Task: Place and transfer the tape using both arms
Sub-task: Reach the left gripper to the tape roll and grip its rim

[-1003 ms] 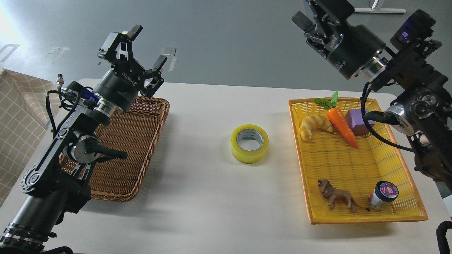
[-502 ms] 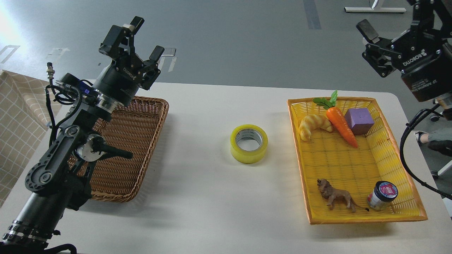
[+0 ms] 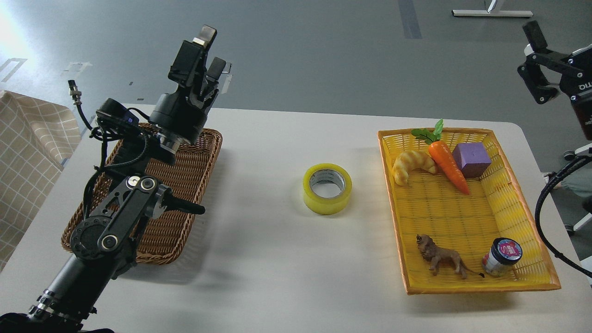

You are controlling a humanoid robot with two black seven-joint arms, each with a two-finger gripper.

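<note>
The tape point(image 3: 327, 188) lies flat on its side near the middle of the desk point(image 3: 259, 259), its grey-white core facing up, touched by neither arm. It sits between two baskets, well apart from both.

Toward the right edge of the desk lies a yellow basket point(image 3: 520, 203). Its far end holds a croissant point(image 3: 410, 164), a carrot point(image 3: 446, 159) with green leaves, and a purple cube point(image 3: 471, 159), the carrot lying between the other two. Its near end holds a lion figure point(image 3: 439, 259) and, just beside it, a small jar point(image 3: 502, 255) with a red-blue lid.

Toward the left edge of the desk lies a brown wicker basket point(image 3: 185, 185). The left arm point(image 3: 120, 217) rises across it, and the left gripper point(image 3: 207, 58) is held high above the basket's far right corner, pointing up and away. It is seen nearly edge-on, but its fingers point(image 3: 216, 69) are apart.

Off the far right corner of the desk, the right gripper point(image 3: 548, 60) hangs in the air, partly cut off by the view's edge; only one finger point(image 3: 535, 34) shows clearly, so its state cannot be told. A checked cloth point(image 3: 27, 152) hangs beyond the left edge.
</note>
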